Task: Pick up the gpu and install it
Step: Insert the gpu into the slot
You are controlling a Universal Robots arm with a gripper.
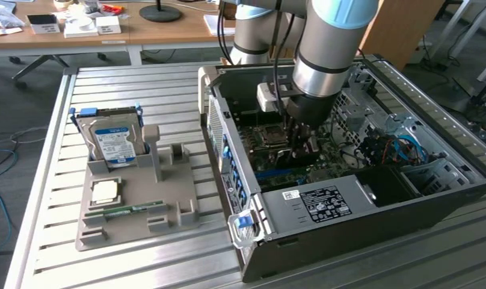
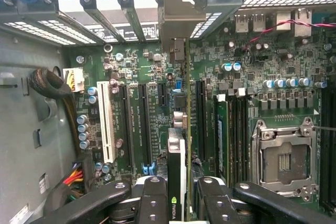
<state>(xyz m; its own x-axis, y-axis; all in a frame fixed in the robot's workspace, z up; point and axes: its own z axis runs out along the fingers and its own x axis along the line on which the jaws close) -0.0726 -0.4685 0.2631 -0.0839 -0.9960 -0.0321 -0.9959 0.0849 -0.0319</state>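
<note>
The black two-fingered gripper is clenched on the gpu, a flat green circuit-board card with a black cooler on one face. It pinches the card's two broad faces towards the end away from the rear bracket. The card stands on edge over the green motherboard, in line with the long black expansion slots, inside the open black computer case. Whether its connector edge sits in a slot I cannot tell. I judge it stiff and fairly light but fragile (fan and solder joints dislike pressure), so this flat-face hold suits it. Beside the case, on the slatted metal worktop, a grey holder tray carries a silver hard drive.
</note>
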